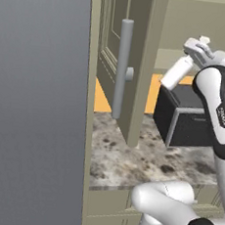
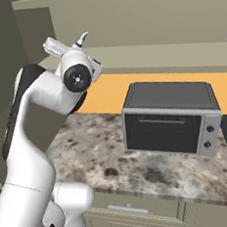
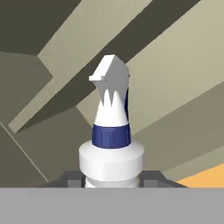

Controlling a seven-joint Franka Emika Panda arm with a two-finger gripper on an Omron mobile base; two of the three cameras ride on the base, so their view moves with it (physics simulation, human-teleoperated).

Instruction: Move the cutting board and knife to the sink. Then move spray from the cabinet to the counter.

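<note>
The gripper point(image 3: 112, 177) is pinching the spray point(image 3: 111, 131) by its white body, one dark finger tip on each side of the bottle. In the hand view the bottle stands straight up from between the finger tips, with a blue collar around its narrow neck and a white trigger nozzle on top.

From the left base view the spray point(image 1: 176, 74) is held in the air, tilted, with the gripper point(image 1: 195, 53) at its upper end (the bottle touches nothing else). It hangs above the back of the worktop point(image 1: 144, 159), just beside the open cabinet point(image 1: 134, 62). The cabinet door swings out toward the camera, its long grey bar handle point(image 1: 122, 69) upright.

Below and just to the right of the bottle sits a dark toaster oven point(image 1: 185, 117) on the speckled grey-and-brown worktop. An orange wall strip point(image 1: 153, 94) runs behind it.

In the right base view the white arm bends high at the left, with the spray's nozzle point(image 2: 83, 40) poking up behind the wrist. The toaster oven point(image 2: 171, 117) stands well to the right on the worktop point(image 2: 121, 169)
</note>
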